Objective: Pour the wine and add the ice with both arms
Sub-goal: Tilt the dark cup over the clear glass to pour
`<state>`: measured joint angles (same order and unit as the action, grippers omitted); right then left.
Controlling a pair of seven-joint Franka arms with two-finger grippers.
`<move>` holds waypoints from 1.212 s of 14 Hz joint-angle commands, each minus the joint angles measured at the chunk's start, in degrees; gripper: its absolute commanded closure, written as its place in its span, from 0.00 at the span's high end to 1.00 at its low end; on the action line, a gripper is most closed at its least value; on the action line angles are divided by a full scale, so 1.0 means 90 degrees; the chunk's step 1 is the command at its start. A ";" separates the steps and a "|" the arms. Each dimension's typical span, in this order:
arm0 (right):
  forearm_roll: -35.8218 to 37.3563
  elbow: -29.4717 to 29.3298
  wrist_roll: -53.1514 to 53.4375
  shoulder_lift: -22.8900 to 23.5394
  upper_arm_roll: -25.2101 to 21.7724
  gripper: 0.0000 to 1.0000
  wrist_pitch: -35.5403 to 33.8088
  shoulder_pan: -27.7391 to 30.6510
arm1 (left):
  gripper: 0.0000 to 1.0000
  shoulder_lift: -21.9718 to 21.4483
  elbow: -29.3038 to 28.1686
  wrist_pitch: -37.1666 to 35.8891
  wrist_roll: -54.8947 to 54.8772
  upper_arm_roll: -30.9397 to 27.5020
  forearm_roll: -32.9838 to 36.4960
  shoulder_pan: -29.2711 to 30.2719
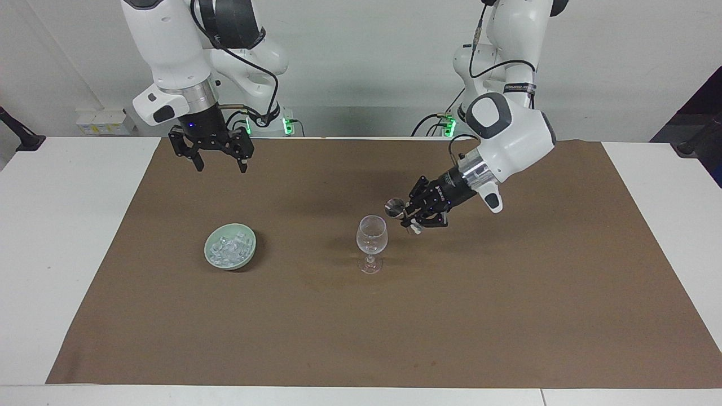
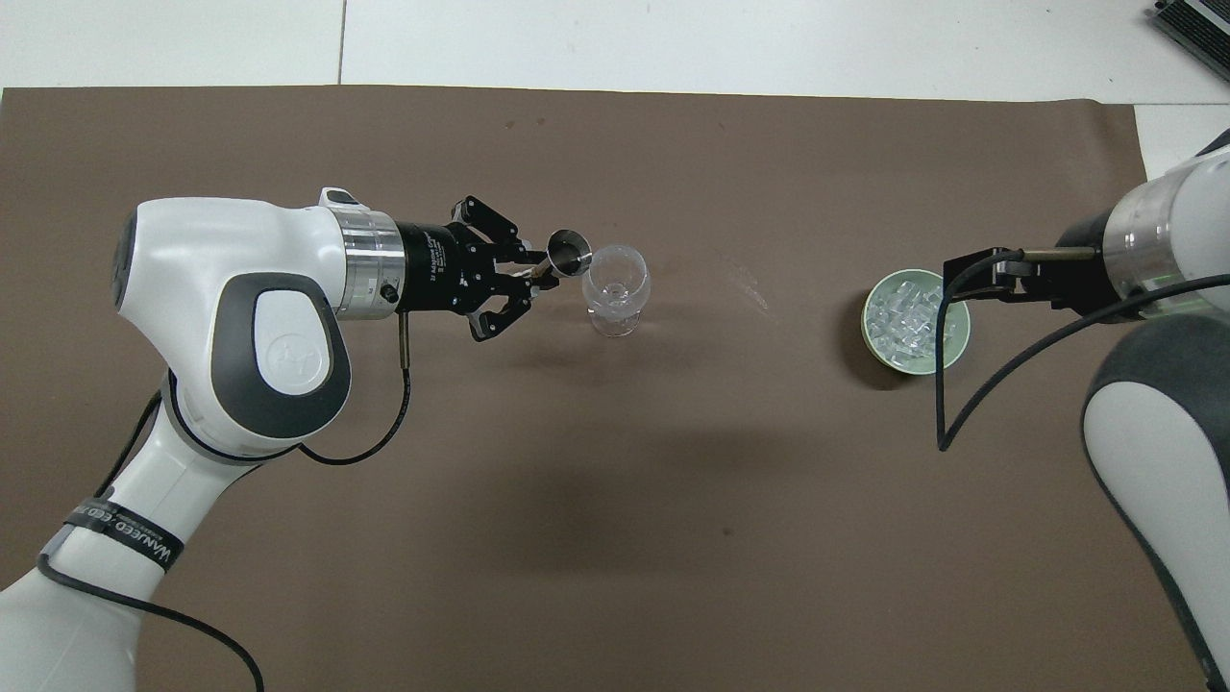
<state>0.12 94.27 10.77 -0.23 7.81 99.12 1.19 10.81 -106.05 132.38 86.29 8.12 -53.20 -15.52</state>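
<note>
Ice [image 1: 228, 248] fills one green bowl [image 1: 248, 254], toward right arm's end from one empty wine glass [image 1: 371, 238]. Left gripper [image 1: 409, 216] clamps one metal jigger [image 1: 393, 207] tilted over glass. Right gripper [image 1: 219, 161] spread, empty, waiting above mat [image 1: 507, 316].

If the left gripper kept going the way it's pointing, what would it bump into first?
Most likely the wine glass. The left gripper, shut on a small metal cup, points toward the glass's rim, and the cup would get there first. How high it passes is hard to judge.
</note>
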 commanded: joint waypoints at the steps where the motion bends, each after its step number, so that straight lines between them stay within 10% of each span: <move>1: -0.0150 -0.0006 -0.0142 -0.0043 0.0051 1.00 -0.0027 0.0132 | 0.00 -0.0039 0.0035 0.0086 0.0305 -0.0101 0.0519 -0.0208; 17: -0.0150 0.0004 -0.0142 -0.0043 0.0051 1.00 -0.0027 0.0132 | 0.00 0.0166 0.0328 0.0906 0.0569 -0.0091 0.2092 -0.0628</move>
<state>0.12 94.27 10.77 -0.23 7.81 99.12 1.19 11.52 -104.04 138.66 90.08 8.25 -36.11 -19.52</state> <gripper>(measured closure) 0.000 0.762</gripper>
